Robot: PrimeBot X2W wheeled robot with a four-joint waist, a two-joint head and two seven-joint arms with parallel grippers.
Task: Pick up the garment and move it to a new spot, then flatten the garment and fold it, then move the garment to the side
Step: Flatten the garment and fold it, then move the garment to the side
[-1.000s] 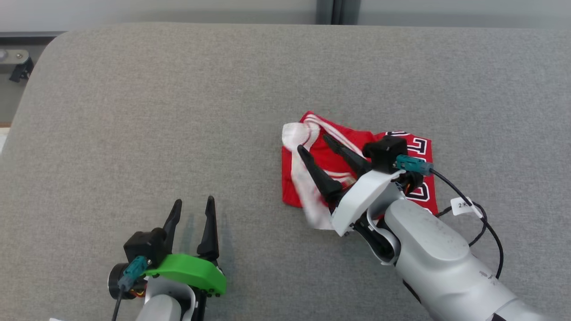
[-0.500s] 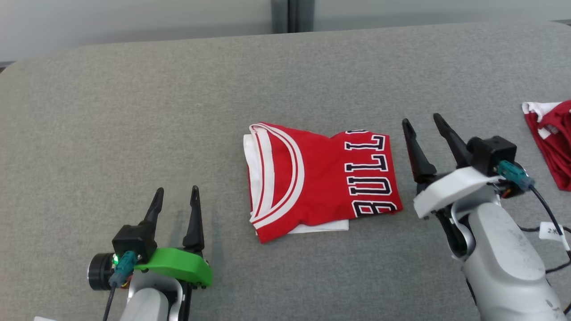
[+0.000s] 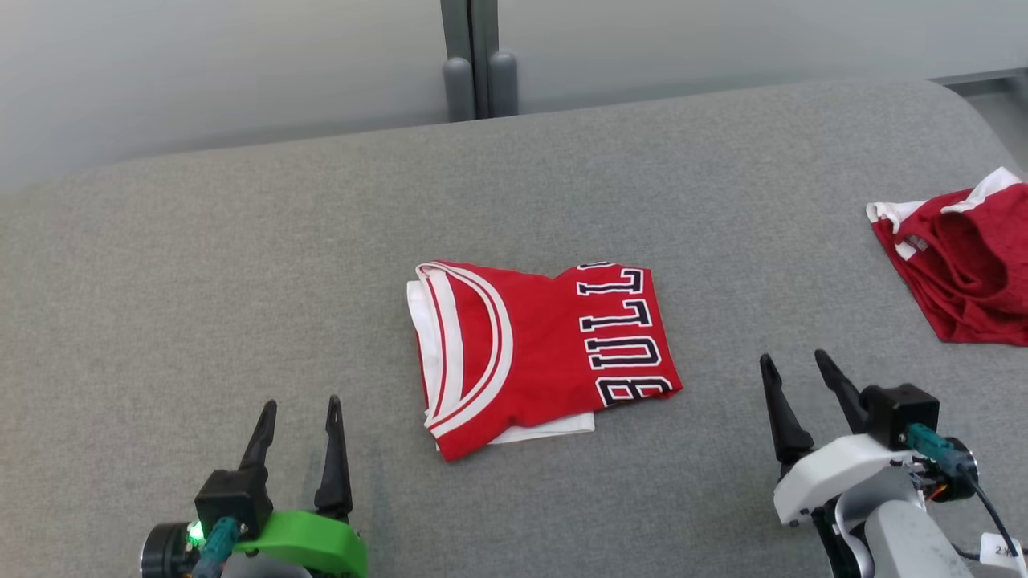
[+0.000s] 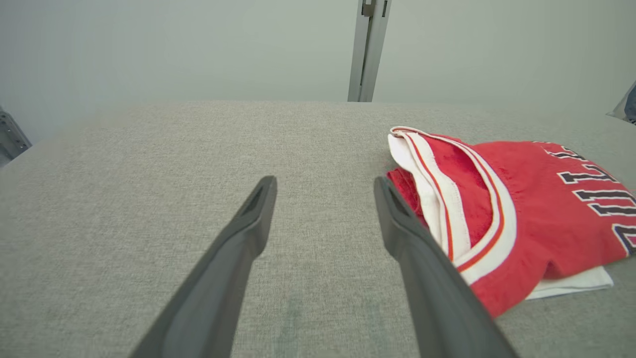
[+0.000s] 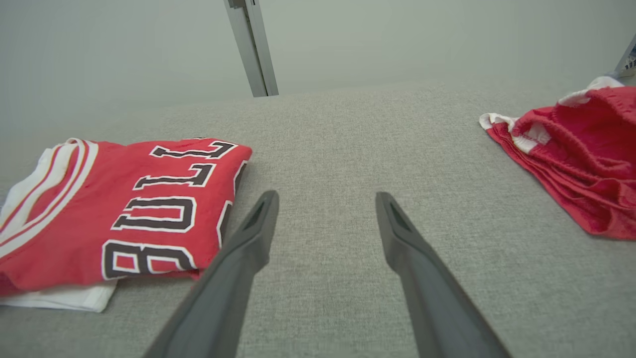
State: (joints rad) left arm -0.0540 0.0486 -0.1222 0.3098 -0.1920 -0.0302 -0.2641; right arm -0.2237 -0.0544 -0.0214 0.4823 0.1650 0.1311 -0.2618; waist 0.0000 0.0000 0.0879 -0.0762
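The garment (image 3: 538, 353) is a red jersey with white trim and dark lettering, lying folded in the middle of the grey padded table (image 3: 241, 241). My left gripper (image 3: 301, 401) stands open at the lower left, apart from the jersey's collar side (image 4: 521, 214), nothing between its fingers (image 4: 248, 233). At the lower right my right gripper (image 3: 793, 356) is open too, a short way right of the lettered edge (image 5: 124, 214), and it holds nothing (image 5: 326, 195).
A second red garment with white edging (image 3: 964, 265) lies crumpled near the table's right edge (image 5: 571, 164). A grey post (image 3: 474, 72) rises behind the table's far edge against a pale wall.
The head camera has swung, so the whole picture shifted. My right gripper, which was over the jersey, has come off it and drawn back to the right. The jersey now lies folded and free.
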